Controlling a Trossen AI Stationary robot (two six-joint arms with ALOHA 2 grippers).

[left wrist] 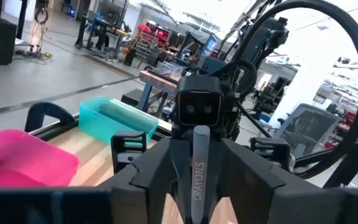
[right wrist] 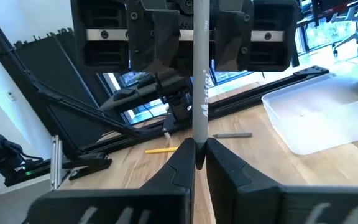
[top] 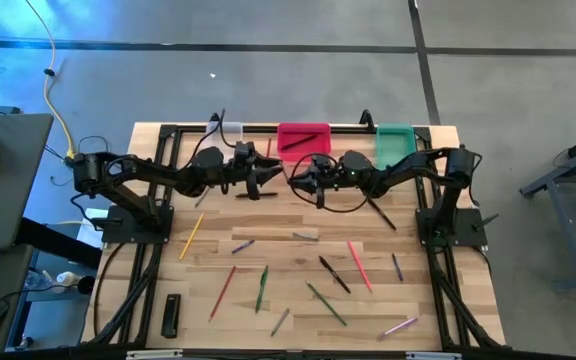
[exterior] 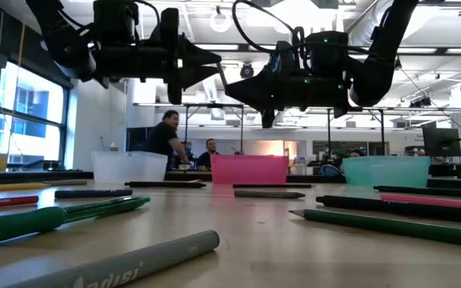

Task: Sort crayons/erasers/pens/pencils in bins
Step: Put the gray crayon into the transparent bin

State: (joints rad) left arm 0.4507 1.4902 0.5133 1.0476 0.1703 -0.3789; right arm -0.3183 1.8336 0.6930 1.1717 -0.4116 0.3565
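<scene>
High view: left gripper point(top: 268, 176) and right gripper point(top: 303, 178) meet nose to nose at the table's 12 o'clock. Wrist views: the grey crayon point(right wrist: 199, 81) spans both, right jaws pinching its tip, left jaws spread. Thin grip; it could tilt and drop

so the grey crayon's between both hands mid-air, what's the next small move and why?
Probably close the left hand on the crayon. Its fingers are still closing around the grey crayon, while the right hand is shut on the crayon's other end, so the handover looks unfinished. Once the right hand lets go, the left arm could carry it toward a bin, perhaps the pink bin close by.
</scene>
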